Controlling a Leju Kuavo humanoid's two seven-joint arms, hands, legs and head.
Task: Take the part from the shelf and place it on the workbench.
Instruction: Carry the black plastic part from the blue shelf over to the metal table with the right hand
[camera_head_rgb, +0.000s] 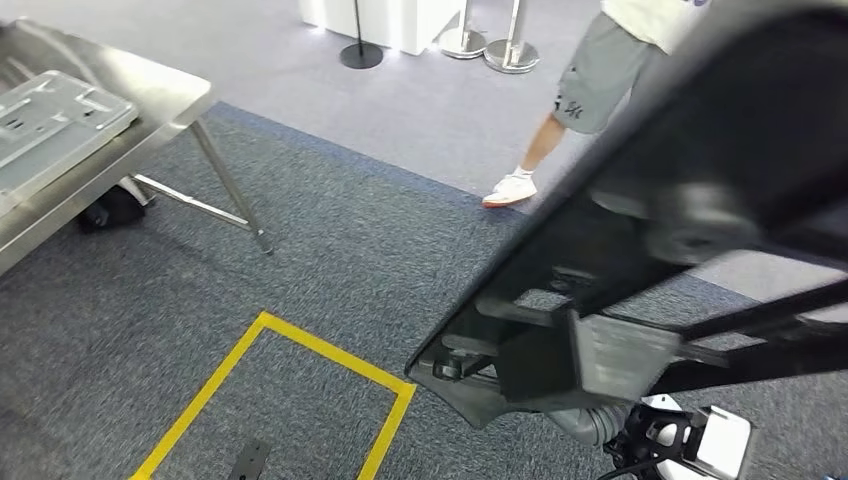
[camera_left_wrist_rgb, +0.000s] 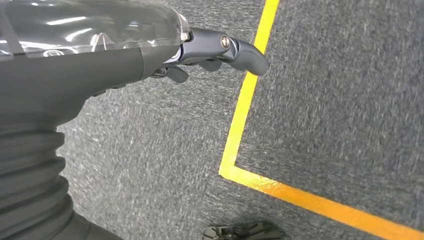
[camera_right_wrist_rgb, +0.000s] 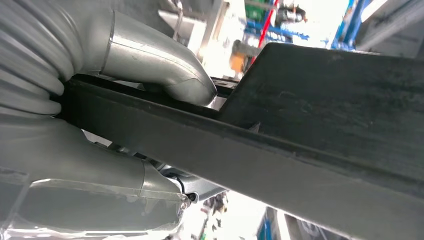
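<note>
Head view: the part (camera_head_rgb: 690, 190), a large black moulded panel, is held in the air to the right of the workbench (camera_head_rgb: 150, 95), well apart from it, above blue-grey carpet (camera_head_rgb: 330, 250). On the workbench, at its left end, lies a grey metal tray-like plate (camera_head_rgb: 50, 120); whether anything lies in it cannot be told. Yellow tape (camera_head_rgb: 300, 345) marks a rectangle on the carpet, below and right of the workbench legs. A person's leg and white shoe (camera_head_rgb: 510, 188) stand beyond the part, right of the workbench.

Right wrist view: the right hand (camera_right_wrist_rgb: 100, 115) clamps the part's edge (camera_right_wrist_rgb: 300, 130), thumb on one face and fingers on the other.

Left wrist view: the left hand (camera_left_wrist_rgb: 200, 52) hangs over the carpet near the tape corner (camera_left_wrist_rgb: 230, 167), holding nothing, its fingers loosely curled and apart.
</note>
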